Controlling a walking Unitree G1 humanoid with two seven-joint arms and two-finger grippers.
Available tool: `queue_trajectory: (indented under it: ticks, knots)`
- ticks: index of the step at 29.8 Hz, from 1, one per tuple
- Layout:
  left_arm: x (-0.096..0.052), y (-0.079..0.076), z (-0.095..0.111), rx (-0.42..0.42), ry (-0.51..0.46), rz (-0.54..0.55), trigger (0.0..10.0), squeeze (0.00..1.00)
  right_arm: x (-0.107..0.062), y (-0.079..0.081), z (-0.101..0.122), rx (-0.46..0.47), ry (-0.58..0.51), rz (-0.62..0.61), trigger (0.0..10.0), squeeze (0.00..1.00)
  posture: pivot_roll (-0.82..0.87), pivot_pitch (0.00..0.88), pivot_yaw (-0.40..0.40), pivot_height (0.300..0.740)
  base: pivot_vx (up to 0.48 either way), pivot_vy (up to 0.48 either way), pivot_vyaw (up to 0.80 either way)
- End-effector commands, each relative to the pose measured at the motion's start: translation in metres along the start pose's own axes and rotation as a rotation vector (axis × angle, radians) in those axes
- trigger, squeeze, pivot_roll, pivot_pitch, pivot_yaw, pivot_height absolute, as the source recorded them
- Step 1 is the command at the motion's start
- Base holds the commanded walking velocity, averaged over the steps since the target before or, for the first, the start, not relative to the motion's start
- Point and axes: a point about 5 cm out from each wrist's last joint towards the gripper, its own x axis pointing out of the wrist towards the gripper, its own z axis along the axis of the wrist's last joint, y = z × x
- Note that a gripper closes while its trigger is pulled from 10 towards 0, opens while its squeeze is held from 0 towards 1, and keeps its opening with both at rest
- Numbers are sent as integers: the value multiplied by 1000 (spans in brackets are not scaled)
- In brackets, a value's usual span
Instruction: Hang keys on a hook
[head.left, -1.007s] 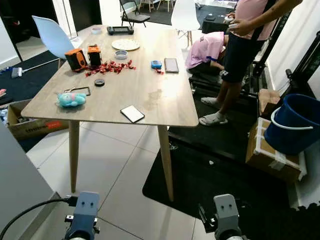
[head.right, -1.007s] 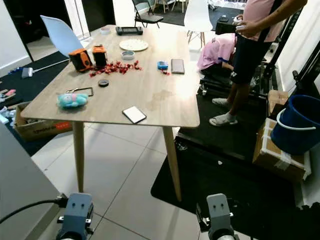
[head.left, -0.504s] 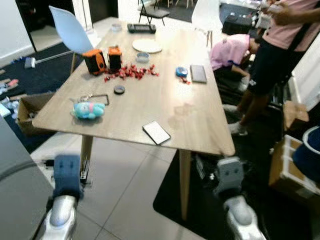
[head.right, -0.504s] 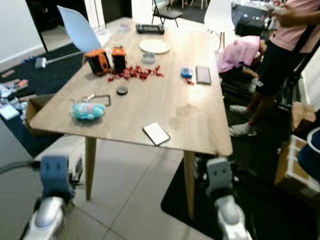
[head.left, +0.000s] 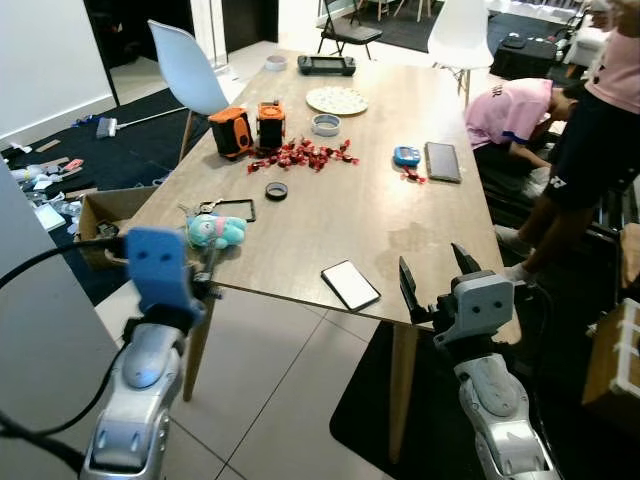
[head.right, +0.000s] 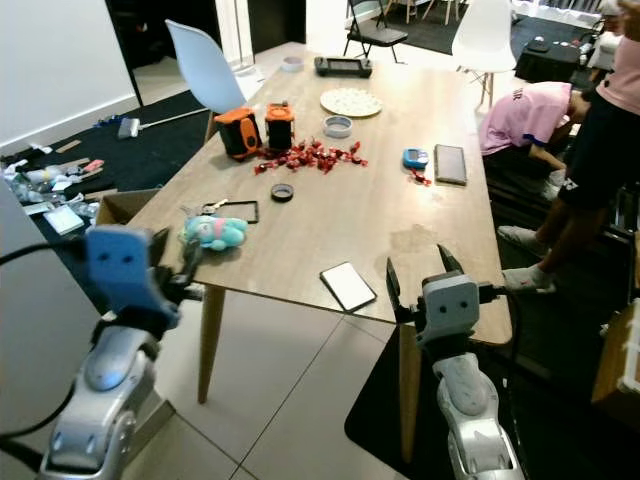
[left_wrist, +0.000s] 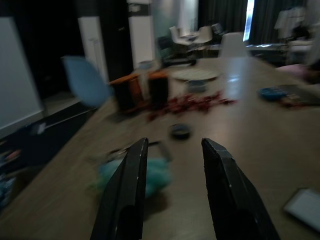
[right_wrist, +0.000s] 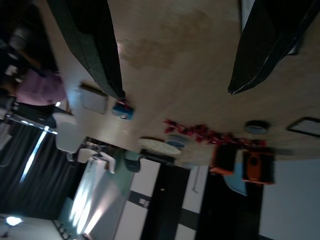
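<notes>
Across the head camera's left eye view a long wooden counter runs away from the robot, with both silver arms raised at its near edge. The left end effector sits at the near left corner, just in front of a teal plush toy; its fingers are mostly hidden behind the blue wrist block. The keys lie on the counter just beyond the plush, beside a small black-framed rectangle. A white-faced phone lies near the front edge. The right end effector stands at that edge to the phone's right, its two black fingers spread apart. Farther back are two orange-and-black devices, scattered red candies, a round black lid, a white plate and a blue gadget next to a dark phone.

From the right eye view, the same layout appears; a person in dark shorts stands at the right side, and another in a pink shirt crouches beside the counter.

Along the left wrist view, two black fingers stand well apart, holding nothing, aimed over the blurred teal plush toward the round lid and the candies.

Over the counter in the right wrist view, the fingers are wide open and empty, with bare wood between them.
</notes>
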Motion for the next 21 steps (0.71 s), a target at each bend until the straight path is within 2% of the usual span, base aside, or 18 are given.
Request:
queue_trajectory:
  ticks: [1,3,9,21]
  knots:
    - [0,-8,2,20,-2,-28,10000,0,-4,-4,0,-4,15,-10,10000,0,117,155,-23,740,0,0,0]
    - [2,-14,6,26,-13,-53,10000,0,-5,-3,1,-3,22,-6,10000,0,116,155,-22,740,161,0,0]
    - [1,-25,11,45,-25,-105,10000,0,-5,2,2,6,42,4,10000,0,117,157,-24,740,442,-80,0]
    - [0,-28,15,45,-30,-103,10000,0,-4,4,3,11,61,14,10000,0,122,160,-27,740,295,-375,0]
